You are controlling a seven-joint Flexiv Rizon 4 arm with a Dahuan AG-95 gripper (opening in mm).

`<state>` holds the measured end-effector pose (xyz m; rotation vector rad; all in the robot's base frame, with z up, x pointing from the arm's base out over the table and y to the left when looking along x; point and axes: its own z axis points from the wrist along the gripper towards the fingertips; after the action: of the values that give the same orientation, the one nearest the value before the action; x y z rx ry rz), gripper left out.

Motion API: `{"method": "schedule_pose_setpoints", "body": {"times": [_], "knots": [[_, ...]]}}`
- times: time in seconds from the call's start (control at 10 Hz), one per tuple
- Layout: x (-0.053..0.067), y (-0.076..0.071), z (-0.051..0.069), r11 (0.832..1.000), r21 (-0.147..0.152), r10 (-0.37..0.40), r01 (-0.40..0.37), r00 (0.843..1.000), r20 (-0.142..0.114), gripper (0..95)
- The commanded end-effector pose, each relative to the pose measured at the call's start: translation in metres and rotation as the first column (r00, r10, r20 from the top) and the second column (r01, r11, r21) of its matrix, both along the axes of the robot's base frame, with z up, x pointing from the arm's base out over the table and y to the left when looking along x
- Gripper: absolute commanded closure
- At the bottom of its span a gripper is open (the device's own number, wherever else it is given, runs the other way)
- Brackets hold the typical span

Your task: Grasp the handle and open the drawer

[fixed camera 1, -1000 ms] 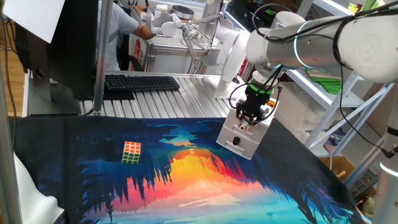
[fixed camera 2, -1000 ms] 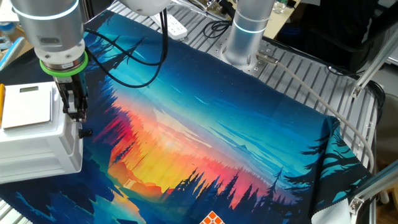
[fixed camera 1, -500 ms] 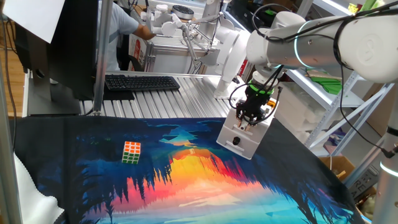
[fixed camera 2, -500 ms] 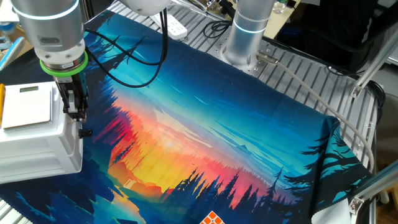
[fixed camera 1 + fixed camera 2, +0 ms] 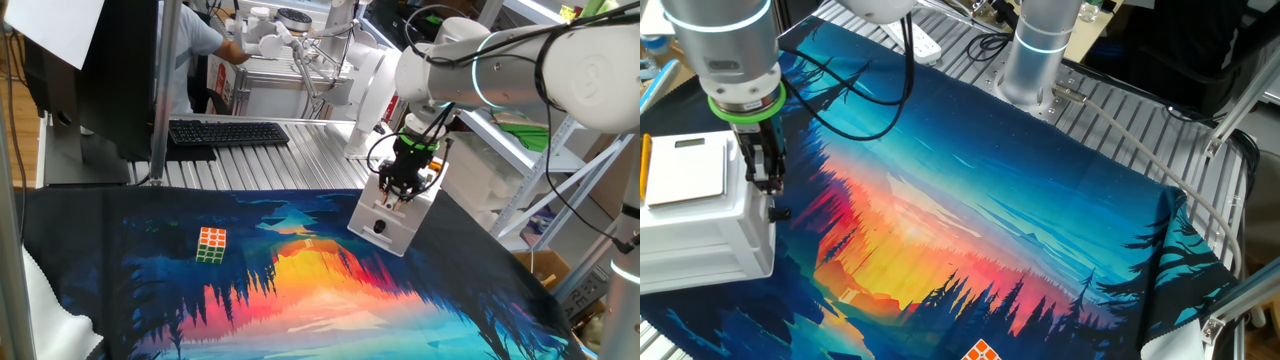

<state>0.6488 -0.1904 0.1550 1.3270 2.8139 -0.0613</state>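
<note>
While we compare this moment with the half-second and full second before, we find almost nothing altered: the gripper (image 5: 766, 188) hangs in nearly the same spot at the upper handle, at most nudged a touch sideways in the other fixed view, and the drawer (image 5: 702, 230) looks as shut as it did. We read that as a pause or a very slow motion, which does not settle whether the grasp is made or the pull has begun. From one fixed view the gripper (image 5: 402, 196) sits over the upper part of the white front panel, with the lower handle (image 5: 379, 226) showing clear below it, apart from the fingers. The fingers (image 5: 771, 181) point straight down and stand close together, but whether they have taken the knob we cannot tell from either camera. The drawer (image 5: 392, 222) rests near the far right edge of the patterned cloth on the worktop (image 5: 260, 150), well apart from the puzzle cube (image 5: 211, 244). Its front panel faces toward the middle of the cloth, with the knob sticking out along that same line, and its long axis seems to run back from the panel toward the cloth's edge, so we judge the pull must go toward the cloth's centre.
</note>
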Motion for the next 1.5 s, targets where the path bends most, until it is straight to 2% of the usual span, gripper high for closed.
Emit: {"method": "schedule_pose_setpoints", "body": {"times": [0.1, 0.5, 0.8, 1.5], "knots": [[-0.001, 0.0, 0.0, 1.0, 0.001, -0.002, 0.002, 1.0, -0.003, 95.0], [-0.006, 0.006, 0.003, 1.0, 0.003, -0.016, 0.016, 1.0, -0.004, 95.0], [-0.015, 0.009, 0.0, 1.0, 0.004, -0.024, 0.024, 1.0, 0.0, 95.0], [-0.025, 0.016, -0.002, 0.999, 0.01, -0.045, 0.045, 0.999, -0.003, 95.0]]}}
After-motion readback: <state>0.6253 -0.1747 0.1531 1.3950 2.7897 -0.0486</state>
